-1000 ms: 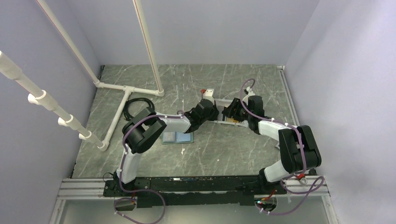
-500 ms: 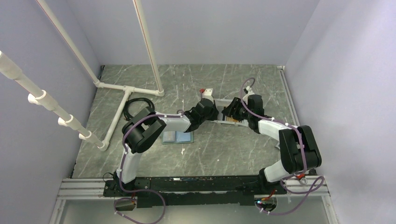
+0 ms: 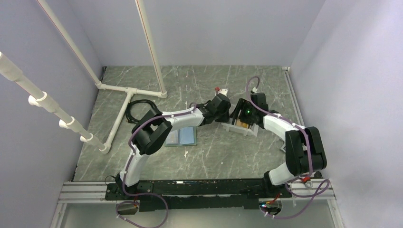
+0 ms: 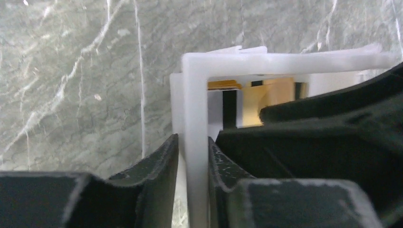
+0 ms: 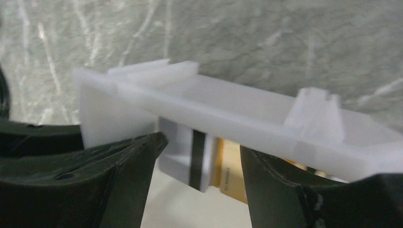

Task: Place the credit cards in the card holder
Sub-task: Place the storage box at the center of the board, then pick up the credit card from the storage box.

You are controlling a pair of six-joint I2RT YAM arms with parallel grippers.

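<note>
The card holder [image 3: 183, 137] lies open on the table, light blue side up, left of centre. A white plastic bin [image 3: 243, 126] holds the credit cards. In the right wrist view a whitish card [image 5: 177, 154] with a black stripe lies over an orange-yellow card [image 5: 233, 173] under the bin's rim. Both also show in the left wrist view, whitish [image 4: 215, 109] and orange [image 4: 278, 92]. My left gripper [image 3: 227, 115] [image 4: 193, 142] is shut on the bin's left wall [image 4: 195, 95]. My right gripper [image 3: 242, 115] [image 5: 203, 145] is open, its jaws either side of the cards' ends.
A white pipe frame [image 3: 124, 90] stands at the back left with a black cable coil [image 3: 140, 107] beside it. The enclosure walls close in the table on the back and both sides.
My left gripper has swung right with the bin's wall in it, and the bin has turned. The card holder is now uncovered. My right gripper has shifted over the bin.
</note>
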